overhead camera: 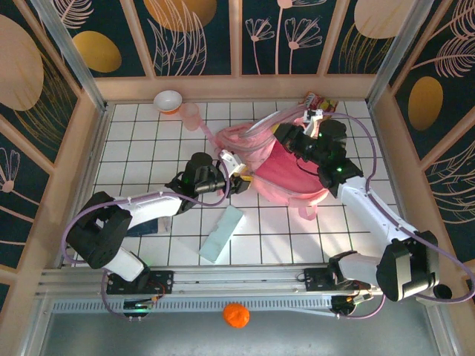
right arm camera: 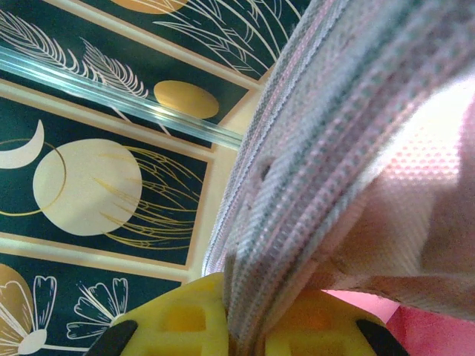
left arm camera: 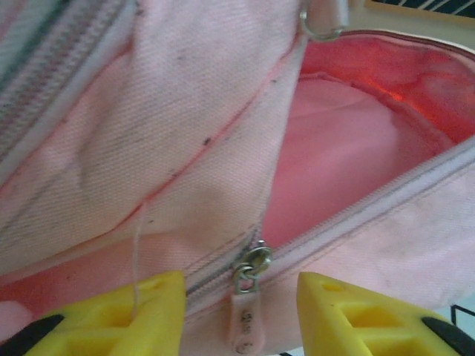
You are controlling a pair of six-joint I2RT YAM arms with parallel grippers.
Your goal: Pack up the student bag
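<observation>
While the student bag (overhead camera: pixel 286 174) is lying just toward 3 o'clock of the middle of the white tiled table (overhead camera: pixel 148 148), you are looking at a packing job that seems barely begun. Its main mouth is gaping and showing bare lining as far as the views reach. A flat pale-teal case (overhead camera: pixel 223 233) is waiting on the tiles at 6 o'clock of the bag's near-left corner, and a colourful packet (overhead camera: pixel 320 100) is sitting at 12 o'clock, just beyond the bag. A white bowl (overhead camera: pixel 168 99) and a pink cup (overhead camera: pixel 191 115) are standing far off at 10 o'clock. Whether those last two are meant for packing, you cannot tell. Your right gripper (right arm camera: pixel 241 326) is pinching the bag's rim at its 12 o'clock side, the jaws clamped on a band of ribbed, striped webbing. Your left gripper (left arm camera: pixel 241 297) is sitting at the bag's 9 o'clock edge with its yellow jaws standing apart. A small metal slider with a soft pink zip pull (left arm camera: pixel 245 322) is hanging between them, untouched. The bag is showing as coarse, limp pink canvas, lightly speckled with dirt, with a loose thread trailing near the seam. The lining is looking smoother, glowing redder where light is passing through.
</observation>
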